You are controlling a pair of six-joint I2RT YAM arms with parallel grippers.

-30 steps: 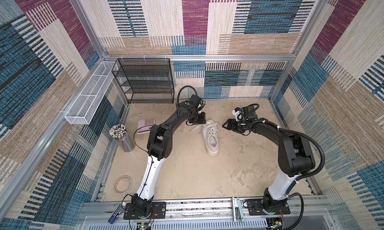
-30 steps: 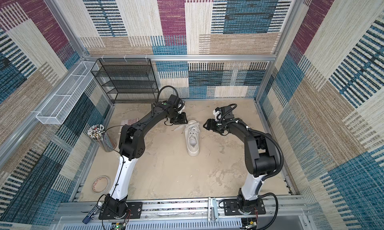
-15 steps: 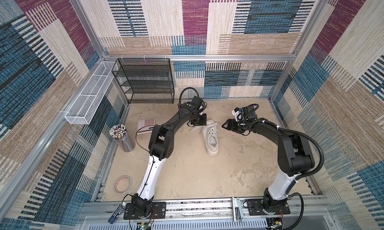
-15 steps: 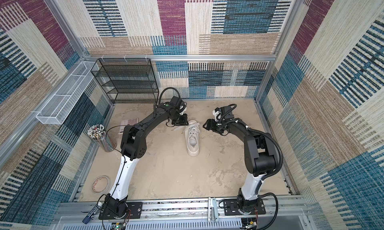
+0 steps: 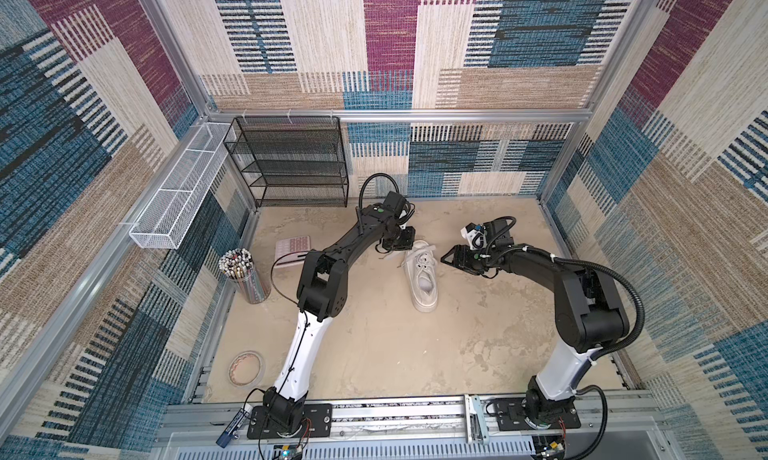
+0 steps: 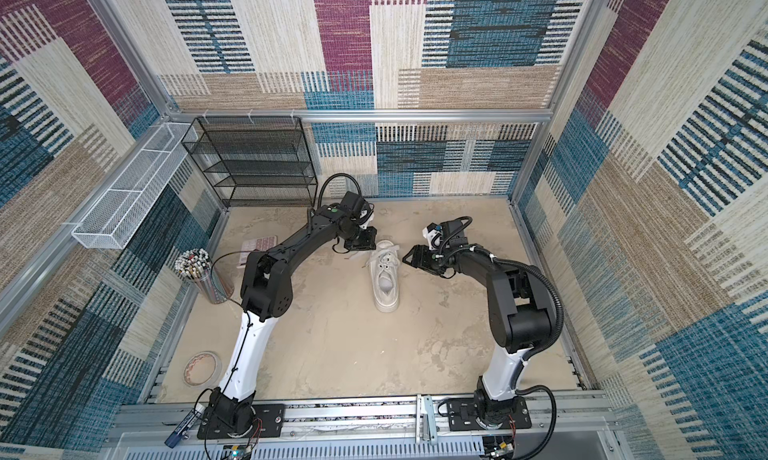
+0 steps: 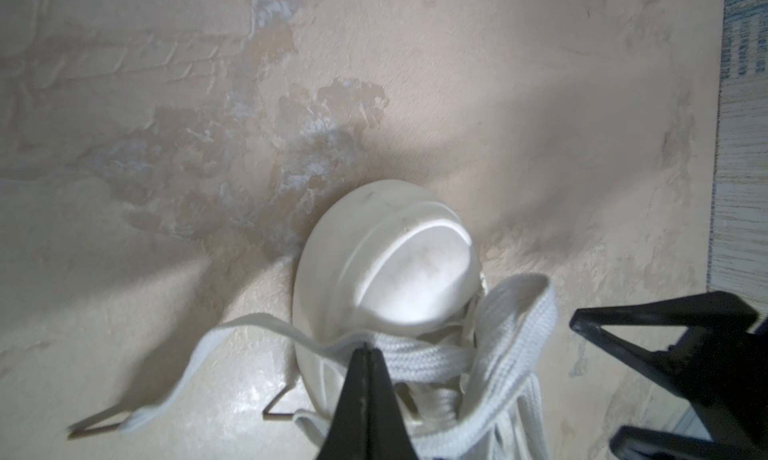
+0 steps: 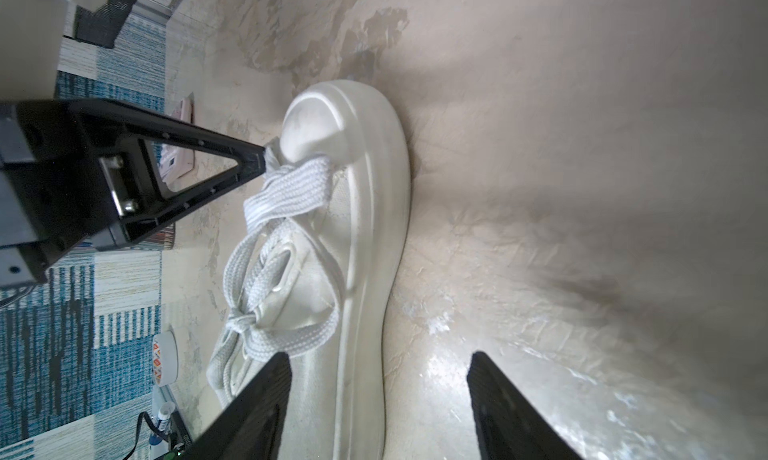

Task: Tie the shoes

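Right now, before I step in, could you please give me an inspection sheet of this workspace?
Surface: mottled beige tabletop, patchy.
Job's things: white platform-sole sneaker, upright; flat off-white lace trailing at toe.
Clutter: pink calculator, metal cup of pencils, tape roll.
Grippers: left gripper shut on the lace; right gripper open beside the sneaker, empty.
Cables: black cable loop on left arm; ribbed black hose on right arm.
Surroundings: black mesh shelf rack, white wire basket, patterned carpet walls.

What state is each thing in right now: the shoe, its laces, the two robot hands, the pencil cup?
Sneaker: upright on its sole, no bow tied.
Laces: loose, one end trailing on the table.
Left gripper: fingers shut on one lace.
Right gripper: fingers open, holding nothing.
Pencil cup: standing, full.
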